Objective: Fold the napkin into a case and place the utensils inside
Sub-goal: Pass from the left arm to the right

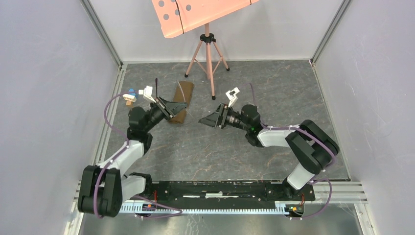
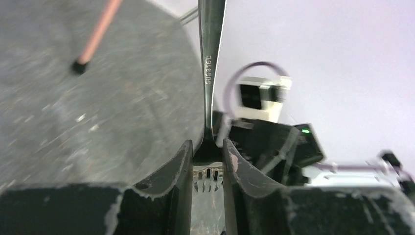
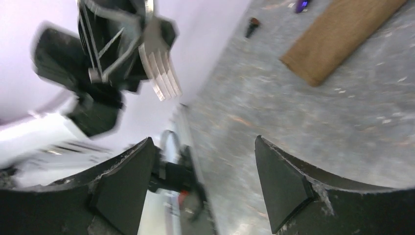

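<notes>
The case (image 1: 186,93) lay folded left of centre. The left gripper (image 2: 207,147) clamped the fork (image 2: 211,58) near it; the right gripper (image 3: 203,142) stood open, empty. Tucking the fork in seemingly remained.

Case (image 1: 185,93): plain olive-brown, no pattern. Fork (image 2: 211,58): shiny silver. Table (image 1: 220,156): dark grey, pale marbled veins. Toy block (image 1: 130,95), 9 o'clock of case: blue, white, tan. Tripod (image 1: 208,54), 1 o'clock: pink legs, black feet. Left gripper (image 2: 208,147), right gripper (image 3: 201,144): black. Walls (image 1: 44,98): pale lilac-grey.
</notes>
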